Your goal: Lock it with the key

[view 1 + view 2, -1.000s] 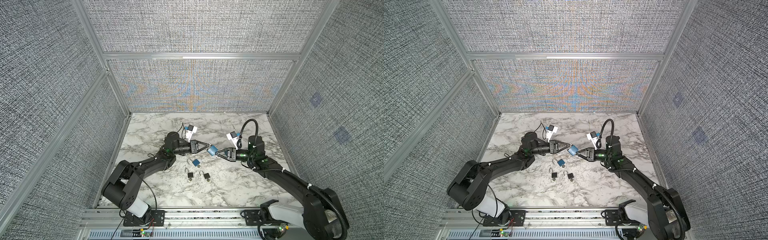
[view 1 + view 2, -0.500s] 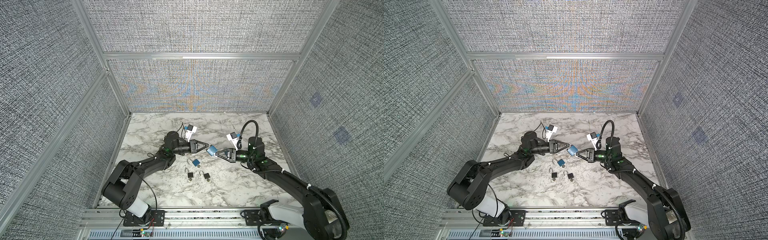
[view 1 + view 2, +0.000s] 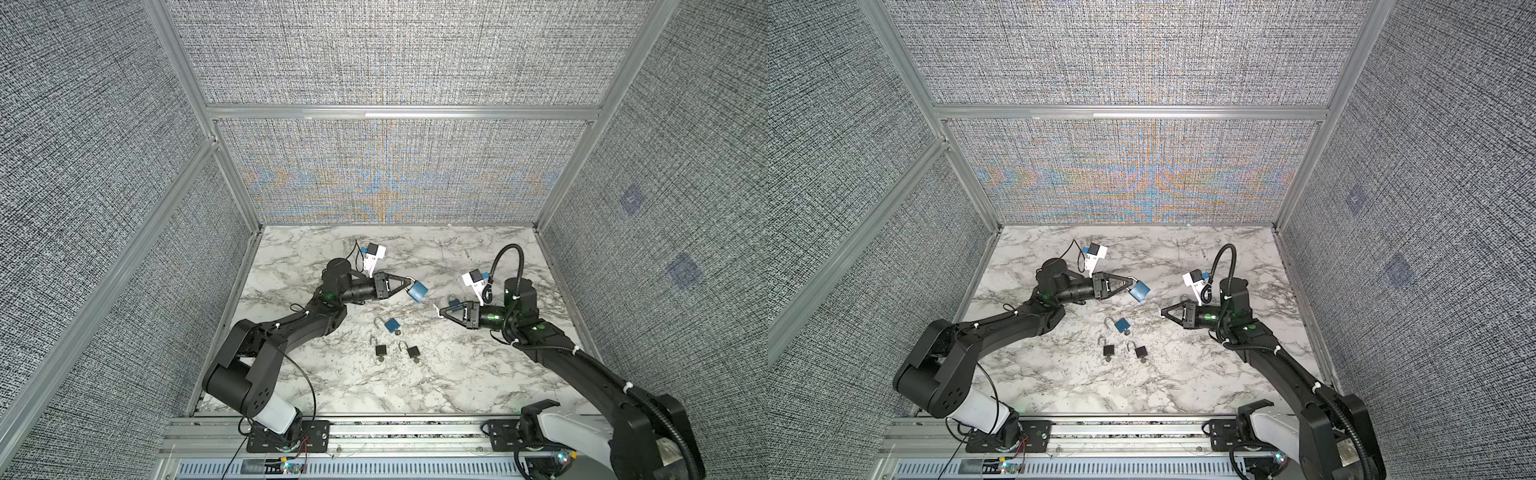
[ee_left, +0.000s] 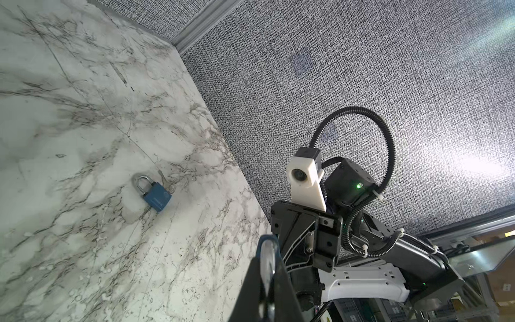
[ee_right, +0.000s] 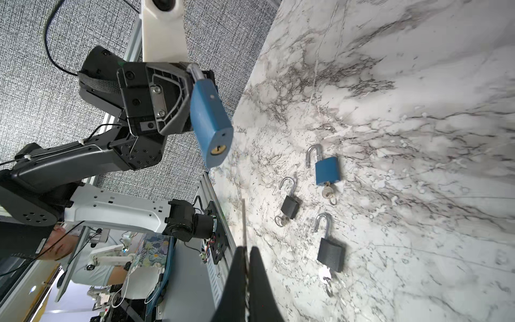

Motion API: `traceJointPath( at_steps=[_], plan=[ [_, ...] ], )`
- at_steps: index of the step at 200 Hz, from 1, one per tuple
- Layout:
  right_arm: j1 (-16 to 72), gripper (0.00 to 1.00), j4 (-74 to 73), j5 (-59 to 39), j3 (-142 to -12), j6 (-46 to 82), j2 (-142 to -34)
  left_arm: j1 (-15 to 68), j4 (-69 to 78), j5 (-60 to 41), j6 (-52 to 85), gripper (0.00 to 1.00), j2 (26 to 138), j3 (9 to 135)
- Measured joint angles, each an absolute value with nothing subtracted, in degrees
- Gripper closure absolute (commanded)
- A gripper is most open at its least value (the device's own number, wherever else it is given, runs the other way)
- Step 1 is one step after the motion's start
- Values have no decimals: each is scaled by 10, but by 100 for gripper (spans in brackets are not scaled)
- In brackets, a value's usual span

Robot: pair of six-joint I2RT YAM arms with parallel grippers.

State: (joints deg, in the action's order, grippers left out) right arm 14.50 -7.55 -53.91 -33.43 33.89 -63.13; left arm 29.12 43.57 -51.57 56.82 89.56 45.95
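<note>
My left gripper (image 3: 409, 284) is shut on the silver shackle of a blue padlock (image 3: 417, 291), which hangs above the marble table (image 3: 457, 374). Its brass keyhole (image 5: 218, 149) faces my right gripper and is empty. The right gripper (image 3: 439, 309) is a short gap to the padlock's right, shut on the key (image 5: 243, 223), which shows only as a thin metal blade, edge-on, sticking out past the tips. In the left wrist view only the shackle (image 4: 267, 251) shows between the fingers (image 4: 252, 281). Both top views show the same, with the padlock (image 3: 1139, 291) held off the table.
A second blue padlock (image 3: 390, 325) and two black padlocks (image 3: 380, 350) (image 3: 412, 352) lie mid-table, shackles open, keys in them. A blue padlock with its shackle shut (image 4: 156, 195) lies beyond the right gripper. Grey walls (image 3: 395, 166) enclose the table.
The right jaws have closed fully. The held padlock has shifted slightly left and back, so a small gap now separates it from the right gripper's tip.
</note>
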Motion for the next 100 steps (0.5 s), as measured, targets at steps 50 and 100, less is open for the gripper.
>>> traceJointPath(
  at_steps=[50, 100],
  plan=[
    [55, 100, 0, -499, -370, 317, -576, 337, 365, -509, 526, 100, 930, 498],
    [-26, 100, 32, -485, -363, 325, -519, 409, 264, -489, 480, 100, 1027, 585]
  ],
)
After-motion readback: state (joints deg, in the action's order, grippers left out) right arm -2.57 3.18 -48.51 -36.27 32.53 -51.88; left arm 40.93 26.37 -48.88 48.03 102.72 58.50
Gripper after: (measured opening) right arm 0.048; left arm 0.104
